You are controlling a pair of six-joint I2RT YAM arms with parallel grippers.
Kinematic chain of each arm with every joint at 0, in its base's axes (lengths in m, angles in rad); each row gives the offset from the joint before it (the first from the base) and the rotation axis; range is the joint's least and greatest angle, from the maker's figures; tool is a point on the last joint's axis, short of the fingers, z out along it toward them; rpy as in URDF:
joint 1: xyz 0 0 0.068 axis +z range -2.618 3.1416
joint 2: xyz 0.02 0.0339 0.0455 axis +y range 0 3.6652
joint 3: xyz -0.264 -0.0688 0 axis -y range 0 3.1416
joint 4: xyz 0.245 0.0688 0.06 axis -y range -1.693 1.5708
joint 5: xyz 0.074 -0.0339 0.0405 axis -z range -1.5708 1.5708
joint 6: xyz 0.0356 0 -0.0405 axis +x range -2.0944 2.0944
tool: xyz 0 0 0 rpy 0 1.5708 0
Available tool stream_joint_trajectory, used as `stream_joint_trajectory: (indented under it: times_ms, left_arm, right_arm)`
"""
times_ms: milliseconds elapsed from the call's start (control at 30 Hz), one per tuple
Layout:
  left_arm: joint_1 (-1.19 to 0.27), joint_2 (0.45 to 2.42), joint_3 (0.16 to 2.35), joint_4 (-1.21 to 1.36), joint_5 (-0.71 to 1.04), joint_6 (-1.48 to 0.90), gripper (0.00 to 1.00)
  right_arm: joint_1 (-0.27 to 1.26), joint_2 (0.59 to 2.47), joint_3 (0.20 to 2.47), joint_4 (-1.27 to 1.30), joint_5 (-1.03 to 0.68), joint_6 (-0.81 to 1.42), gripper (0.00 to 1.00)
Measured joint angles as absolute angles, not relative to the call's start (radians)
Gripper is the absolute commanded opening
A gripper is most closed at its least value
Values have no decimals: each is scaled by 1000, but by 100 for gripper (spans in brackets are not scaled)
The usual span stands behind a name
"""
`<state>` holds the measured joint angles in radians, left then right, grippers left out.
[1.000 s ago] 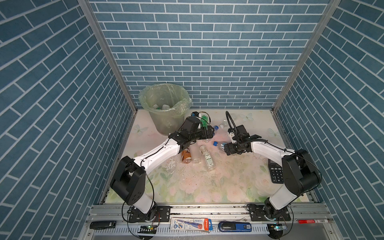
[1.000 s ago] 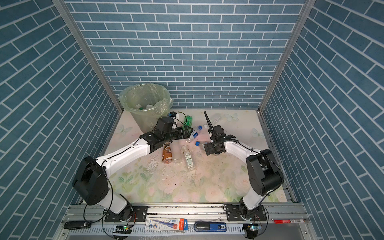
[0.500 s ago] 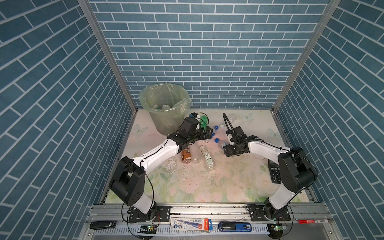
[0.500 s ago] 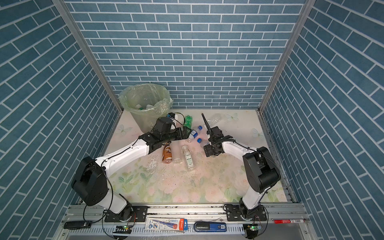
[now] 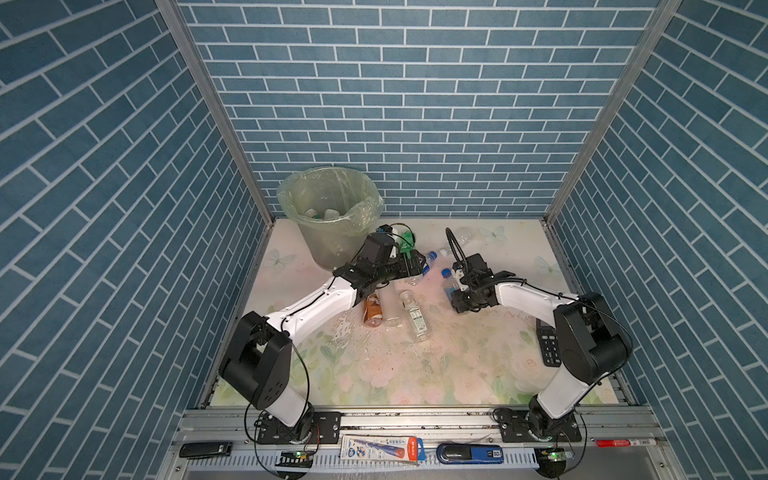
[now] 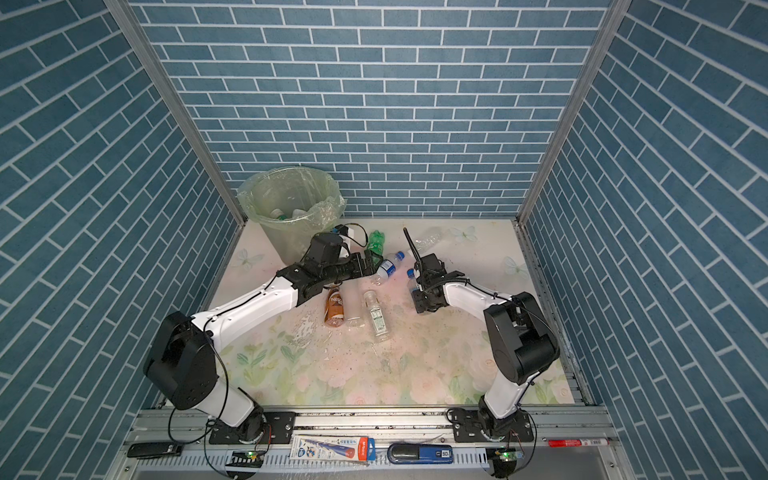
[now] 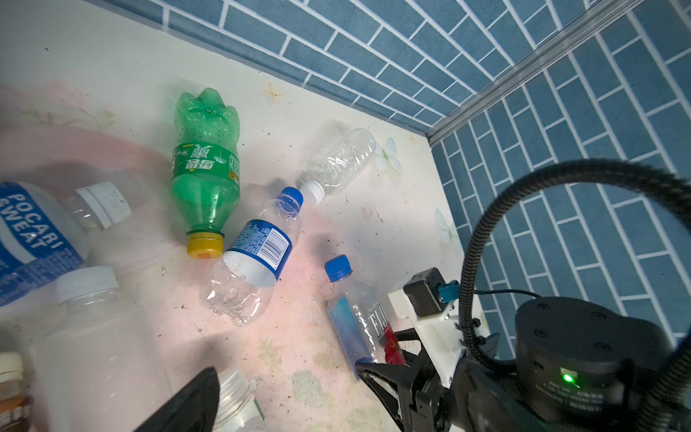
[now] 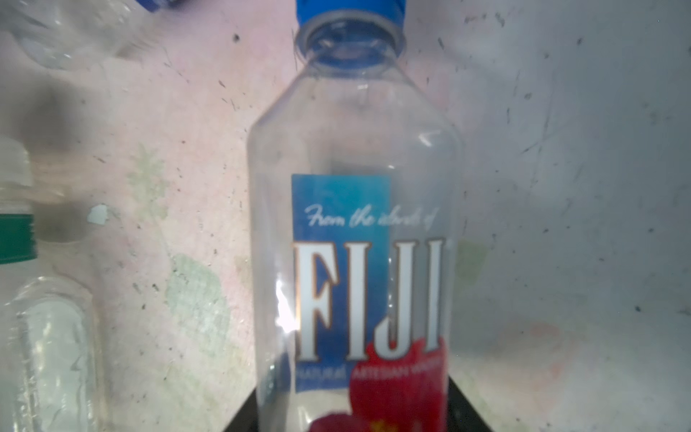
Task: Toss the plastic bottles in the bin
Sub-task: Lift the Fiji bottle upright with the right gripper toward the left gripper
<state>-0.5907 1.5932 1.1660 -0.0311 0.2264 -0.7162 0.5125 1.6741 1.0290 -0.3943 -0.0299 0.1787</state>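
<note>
**Right gripper** (image 7: pixel 375 368): the jaws are closed against both sides of the lower body of the Fiji bottle (image 8: pixel 351 187). The bottle lies flat on the table (image 5: pixel 457 374), right of centre, with its blue cap pointing away from the gripper.

**Left gripper** (image 5: pixel 417 266): the jaws stand fully apart and hold nothing. It hangs well above the cluster of bottles, just right of the bin. Both black fingers show in the left wrist view.

**Bin** (image 5: pixel 324 245): it stands upright in the rear left corner, with a pale green bag folded over its rim. Capped bottles (image 5: pixel 330 214) are visible inside.

**Loose on the table, all lying down:**
- A green bottle (image 7: pixel 205 168) with a yellow cap, beside a blue-labelled clear bottle (image 7: pixel 258 254).
- An unlabelled clear bottle (image 7: pixel 336 161) nearer the back wall.
- A Pocari Sweat bottle (image 7: pixel 30 232) and a cloudy white-capped bottle (image 7: pixel 93 336), both under the left gripper.
- A brown bottle (image 5: pixel 372 309) and a small white-labelled bottle (image 5: pixel 415 320), toward the middle.

**Other:** a black calculator (image 5: pixel 547 345) lies at the right edge, partly behind the right arm.
</note>
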Motion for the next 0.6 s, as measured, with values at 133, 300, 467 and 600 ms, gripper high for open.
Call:
stream_joint_trajectory:
  times_ms: [133, 300, 467, 600]
  left_arm:
    - [-583, 1646, 1172, 5, 272, -772, 99]
    - [-582, 1714, 1218, 29, 308, -822, 99]
    - [-582, 1741, 1290, 49, 314, -838, 99]
    - [-585, 1749, 1332, 69, 315, -839, 96]
  right_arm:
    - [513, 1601, 1051, -407, -58, 187, 48]
    - [513, 1505, 1081, -403, -129, 215, 48]
    - [524, 1460, 1091, -385, -193, 240, 47]
    - [553, 1457, 1091, -377, -224, 251, 47]
